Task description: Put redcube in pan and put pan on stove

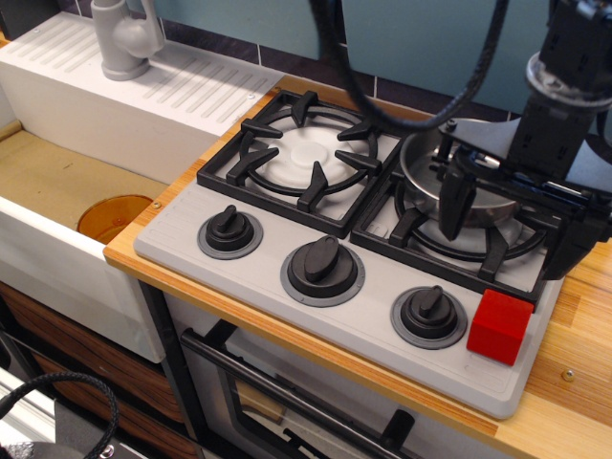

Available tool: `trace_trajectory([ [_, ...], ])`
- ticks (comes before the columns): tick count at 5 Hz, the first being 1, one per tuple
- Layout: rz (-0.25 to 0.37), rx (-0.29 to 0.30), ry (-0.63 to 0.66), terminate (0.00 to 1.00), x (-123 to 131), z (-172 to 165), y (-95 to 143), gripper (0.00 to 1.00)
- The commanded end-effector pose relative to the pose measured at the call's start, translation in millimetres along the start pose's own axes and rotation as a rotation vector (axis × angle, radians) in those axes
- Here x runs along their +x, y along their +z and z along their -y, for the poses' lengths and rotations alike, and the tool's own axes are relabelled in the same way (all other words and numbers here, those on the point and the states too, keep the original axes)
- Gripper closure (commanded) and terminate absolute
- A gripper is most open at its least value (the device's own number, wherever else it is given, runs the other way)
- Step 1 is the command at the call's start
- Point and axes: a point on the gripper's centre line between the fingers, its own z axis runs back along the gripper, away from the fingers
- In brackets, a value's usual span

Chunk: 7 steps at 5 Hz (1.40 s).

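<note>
The redcube [500, 325] sits on the grey front right corner of the stove [182, 244], beside the right knob [427, 314]. The shiny pan [426, 164] rests on the right burner's grate, its wire handle pointing right behind the gripper. My gripper [507, 247] hangs open over the right burner. Its left finger [454, 201] stands in front of the pan and its right finger [571, 239] is past the pan's right side. The cube lies just in front of and below the gripper, apart from it.
The left burner [308, 153] has a black grate and nothing on it. A white sink unit [57, 182] with a grey tap [124, 38] is at the left. A wooden counter [583, 335] runs along the right. A black cable [478, 67] arcs above the stove.
</note>
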Motion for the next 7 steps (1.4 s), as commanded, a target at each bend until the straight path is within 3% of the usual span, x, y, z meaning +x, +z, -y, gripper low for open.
trace_trajectory([
  [1, 0.075, -0.027, -0.008, 0.00, 6, 6, -16, 0.00],
  [7, 0.149, -0.034, -0.007, 0.00, -3, 21, -49, 0.00],
])
